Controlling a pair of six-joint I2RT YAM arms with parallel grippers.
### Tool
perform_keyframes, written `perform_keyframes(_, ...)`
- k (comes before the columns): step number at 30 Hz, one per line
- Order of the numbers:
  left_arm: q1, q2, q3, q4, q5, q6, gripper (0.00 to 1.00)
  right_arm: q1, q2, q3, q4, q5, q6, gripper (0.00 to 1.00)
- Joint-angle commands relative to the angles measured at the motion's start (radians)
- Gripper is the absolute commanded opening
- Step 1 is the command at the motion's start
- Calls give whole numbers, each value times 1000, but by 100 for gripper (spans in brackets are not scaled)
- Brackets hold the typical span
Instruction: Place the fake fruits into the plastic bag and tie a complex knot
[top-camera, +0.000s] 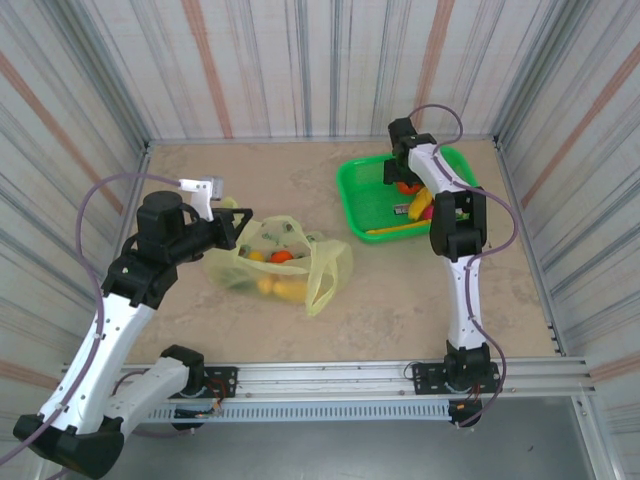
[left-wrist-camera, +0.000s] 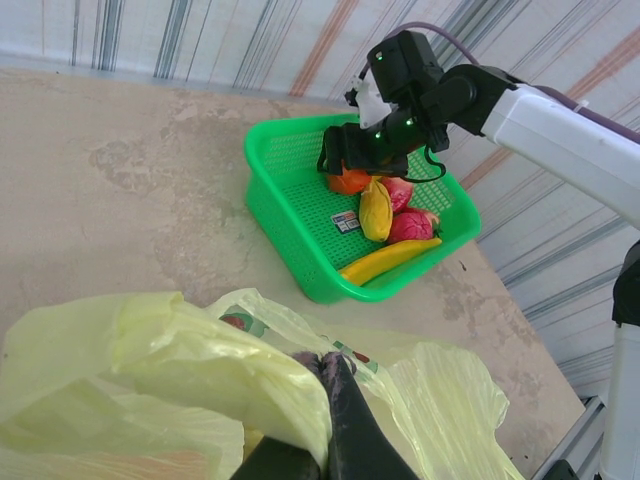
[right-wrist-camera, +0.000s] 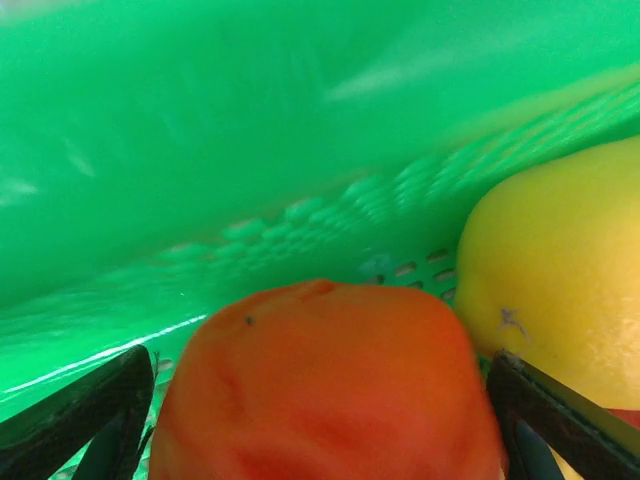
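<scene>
The pale yellow-green plastic bag (top-camera: 300, 262) lies left of centre with an orange fruit (top-camera: 282, 257) and a yellow one (top-camera: 283, 290) inside. My left gripper (left-wrist-camera: 333, 362) is shut on the bag's upper edge (left-wrist-camera: 150, 350) and holds it up. My right gripper (right-wrist-camera: 320, 400) is down in the green mesh basket (left-wrist-camera: 290, 235). It stands open, with one finger (right-wrist-camera: 100, 410) on each side of an orange round fruit (right-wrist-camera: 330, 390). A yellow lemon (right-wrist-camera: 560, 270) touches that fruit on the right. A banana (left-wrist-camera: 390, 260) and pink-red dragon fruits (left-wrist-camera: 410, 225) also lie in the basket.
The basket (top-camera: 352, 200) stands at the back right of the beige table, near the striped wall. Bare table lies between the basket and the bag. The arms' rail runs along the near edge (top-camera: 330, 375).
</scene>
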Motion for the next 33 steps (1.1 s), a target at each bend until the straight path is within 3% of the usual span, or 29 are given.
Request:
perform_keyframes(1,-10,-1,28,-21,1,-16,0,-1,19,9,-51,-55,-15,84)
perform_keyframes(8,-10,2,35,-21,0,-21,0,5,-83,-77,-2,-93,4,70)
perform_keyframes(16,-12,-6,36,-28,-17,-13,0,73,-442,-324,166,-172,-11,66)
perform_keyframes(20,-12,-6,46,-34,-32,-9,0,166,-634,-416,232,-324,-51,65)
perform_keyframes(27,-13,-8,59,-43,-51,-8,0,393,-878,-583,428,-789,-83,64)
perform_keyframes(33,-13,-11,61,-45,-57,-10,0,574,-840,-621,421,-883,-115,64)
